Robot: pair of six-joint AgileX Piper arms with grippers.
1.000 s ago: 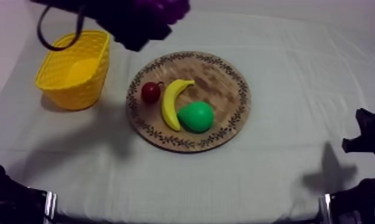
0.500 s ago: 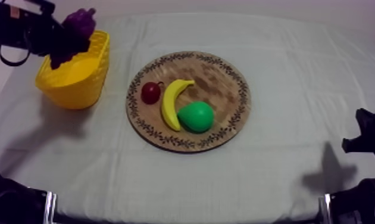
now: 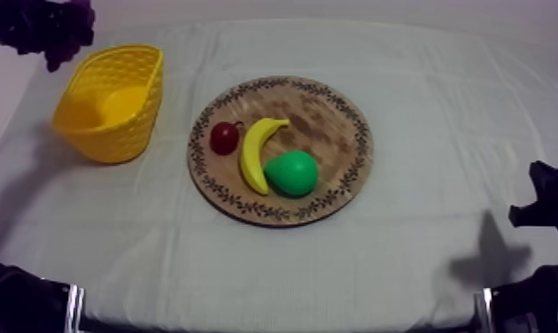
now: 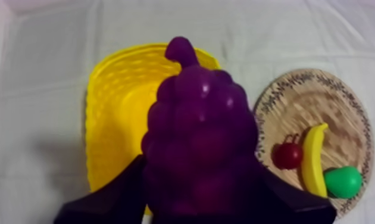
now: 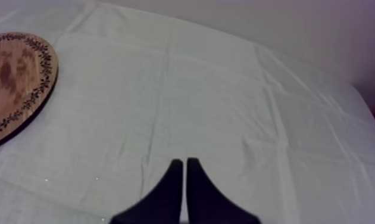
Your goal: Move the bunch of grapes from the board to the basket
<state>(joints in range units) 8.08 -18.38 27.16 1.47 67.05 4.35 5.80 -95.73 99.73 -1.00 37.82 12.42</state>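
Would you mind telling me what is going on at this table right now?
The left gripper is shut on the grapes and holds them in the air by the basket, not yet released. The banana, the pear and the small red fruit lie on the board. The right gripper is shut on nothing, over bare cloth beside the board.

There is one round wooden board (image 3: 332,110) and one yellow basket (image 3: 146,96). The toy fruit comes to four pieces, one of each kind: one banana (image 3: 254,156), one green pear (image 3: 291,174), one small red fruit (image 3: 224,138) and one purple bunch of grapes (image 4: 196,137). One cloth-covered counter (image 3: 424,239).
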